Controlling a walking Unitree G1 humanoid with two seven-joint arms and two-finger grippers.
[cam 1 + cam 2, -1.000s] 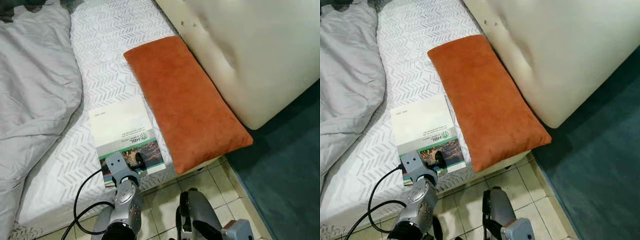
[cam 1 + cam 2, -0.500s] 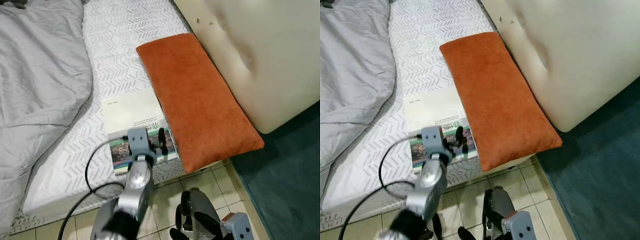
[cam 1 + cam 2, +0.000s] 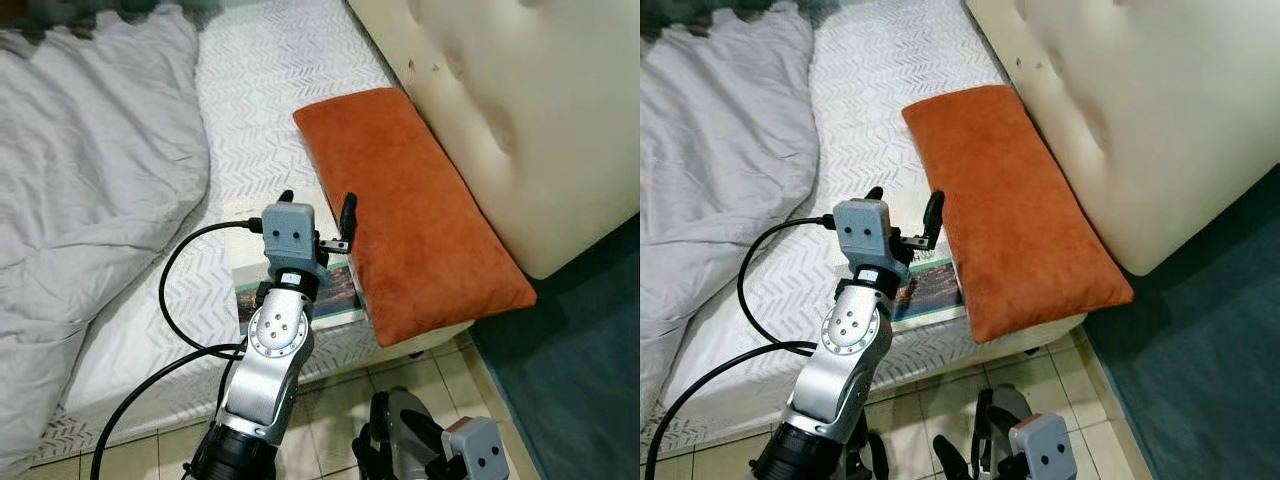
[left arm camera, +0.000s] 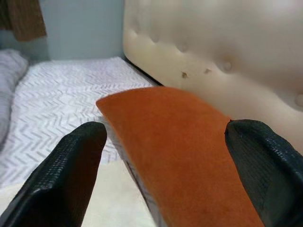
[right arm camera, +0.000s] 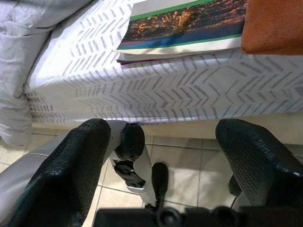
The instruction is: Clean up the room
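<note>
White zigzag-print cloth covers the mattress, the biggest thing here, which lies beneath and beyond the left gripper. Off to that gripper's left a grey blanket is heaped in folds. To its right a padded cream headboard stands along the bed's edge. An orange pillow lies flat against the foot of the headboard, just beside the gripper's right finger and reaching out ahead of it. A book with a city photograph on its cover lies directly under the gripper, near the mattress edge and touching the pillow's long side; several thin volumes may be stacked there.

The left gripper is raised above the book with its fingers spread wide and holding nothing. The right gripper hangs low over the tiled floor, fingers likewise parted and empty.

The step seems to be picking up the book, though the gripper points toward the pillow. To do it well, I would lower the wrist toward the book's free edge by the mattress rim, slide one finger under the cover, and keep clear of the pillow so that it is not dragged along.
</note>
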